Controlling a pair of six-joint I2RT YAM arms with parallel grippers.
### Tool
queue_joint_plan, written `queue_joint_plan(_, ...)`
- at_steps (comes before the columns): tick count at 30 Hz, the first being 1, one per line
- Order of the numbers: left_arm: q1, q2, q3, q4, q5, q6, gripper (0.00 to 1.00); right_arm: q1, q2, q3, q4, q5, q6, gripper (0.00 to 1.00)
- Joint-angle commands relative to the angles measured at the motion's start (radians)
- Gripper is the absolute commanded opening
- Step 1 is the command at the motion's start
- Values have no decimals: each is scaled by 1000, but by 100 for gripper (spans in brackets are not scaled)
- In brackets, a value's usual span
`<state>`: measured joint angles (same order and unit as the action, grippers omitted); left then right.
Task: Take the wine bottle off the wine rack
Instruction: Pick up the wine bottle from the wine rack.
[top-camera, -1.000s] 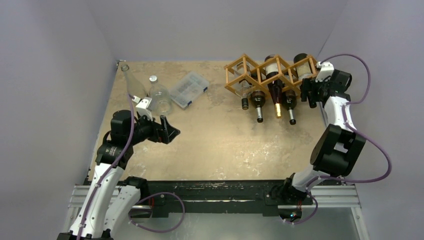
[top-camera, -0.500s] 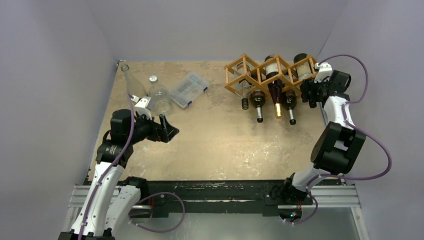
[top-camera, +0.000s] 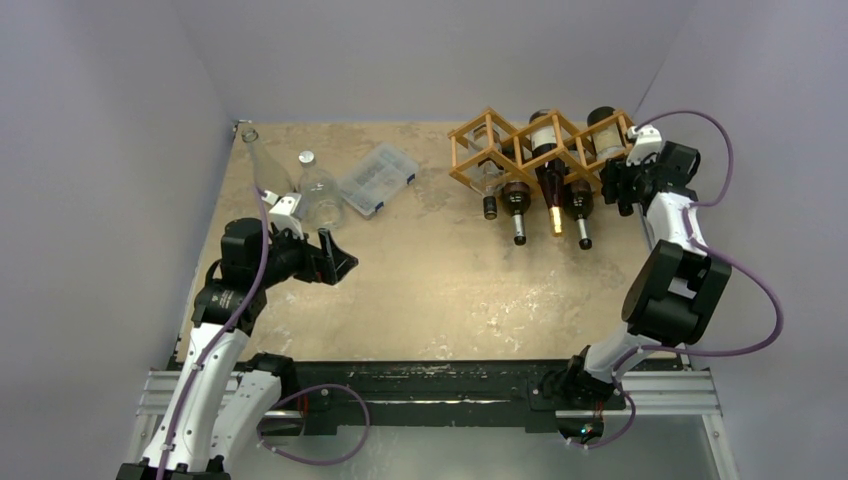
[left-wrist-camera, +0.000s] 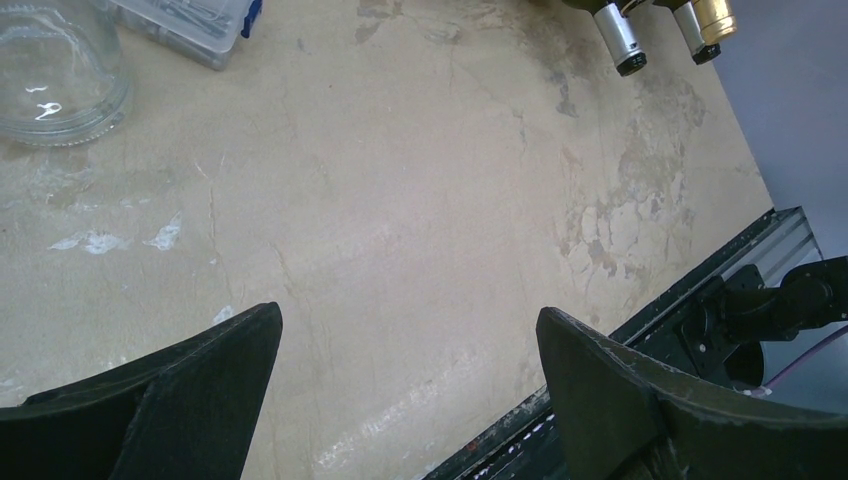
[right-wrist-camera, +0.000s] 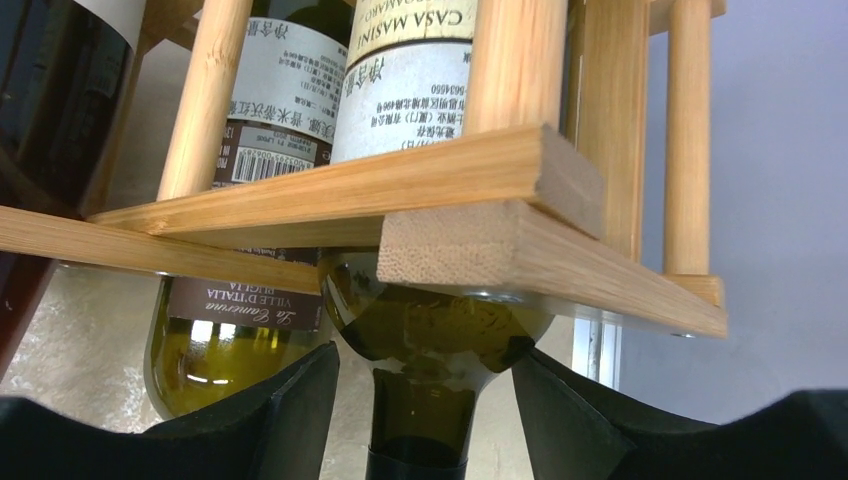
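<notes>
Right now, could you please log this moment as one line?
phase: pre-grasp | right jaws: open, astride wine bottle neck, not touching | wine bottle: in wine rack, right end cell | left jaws: open, above table

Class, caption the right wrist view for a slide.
Open right gripper straddles the neck of a wine bottle in the wine rack.

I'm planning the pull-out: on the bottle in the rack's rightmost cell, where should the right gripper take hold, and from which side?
Grip the neck of the wine bottle just past its shoulder, coming from the near side along the bottle's axis. The wine rack cages the body with rods; only the narrow neck sticks out free. The right gripper straddles it, jaws not yet touching.
</notes>
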<state>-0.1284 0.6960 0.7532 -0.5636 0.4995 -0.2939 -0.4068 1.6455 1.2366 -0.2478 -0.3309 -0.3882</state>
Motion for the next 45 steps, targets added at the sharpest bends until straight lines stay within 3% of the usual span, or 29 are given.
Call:
queue_joint_plan(1,10,-3,17,18,5,18,100,-3,12,-15,42,-30,-6,67)
queue_joint_plan(20,16,-1,18,20,9,16,100,-4,32,-20,59,-37,14,52)
queue_joint_plan(24,16,-1,17,20,9,16,100,-6,30,-19,56,-40,17,41)
queue_joint_plan(33,16,-1,17,20,10,16,100,-17,-14,-33,68,-42,39,0)
queue_joint_plan(45,18,-4,15,19,10,16,100,-70,-106,-112,107,-126,51,0)
